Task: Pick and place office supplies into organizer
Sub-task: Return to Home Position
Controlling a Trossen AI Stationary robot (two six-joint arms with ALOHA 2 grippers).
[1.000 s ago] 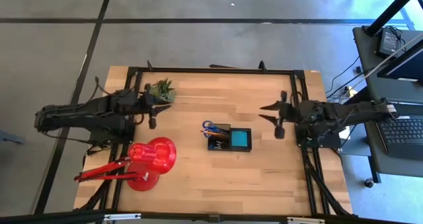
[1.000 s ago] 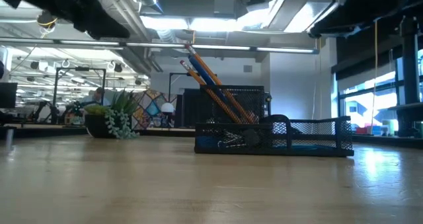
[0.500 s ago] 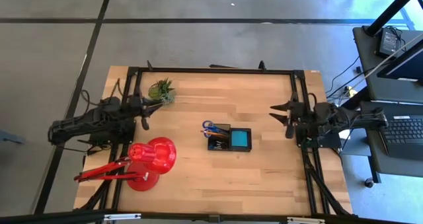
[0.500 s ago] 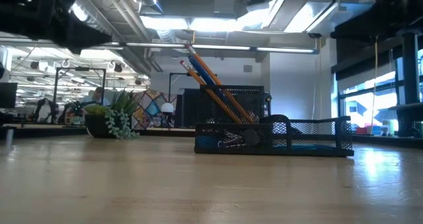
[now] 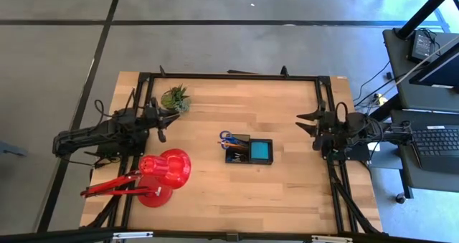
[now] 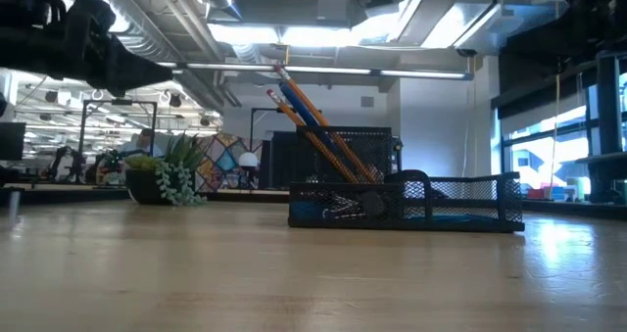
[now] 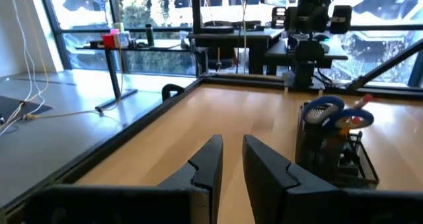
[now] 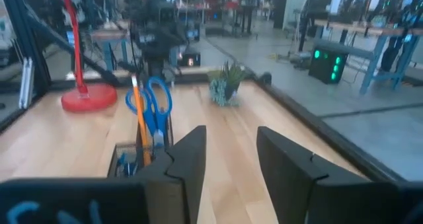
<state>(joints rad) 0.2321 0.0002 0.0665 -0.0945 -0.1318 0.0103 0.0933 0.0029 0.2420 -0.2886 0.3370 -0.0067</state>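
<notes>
The black mesh organizer stands mid-table, also shown in the low view. The cyan note pad lies flat in its right compartment. The blue-handled scissors and orange pencils stand slanting in its left part. The left wrist view shows the scissors; the right wrist view shows them beside a pencil. My left gripper hovers near the table's left edge, open by a narrow gap. My right gripper hovers at the right edge, open. Neither touches anything.
A red desk lamp stands at the near left, just in front of my left arm. A small green potted plant sits at the far left, close to my left gripper. A black frame runs around the table. Bare wood lies between organizer and both grippers.
My right gripper has drawn back from the organizer toward the table's right edge. My left arm has pulled back toward the left edge and come lower in the low view. The organizer and its contents have stayed still.
</notes>
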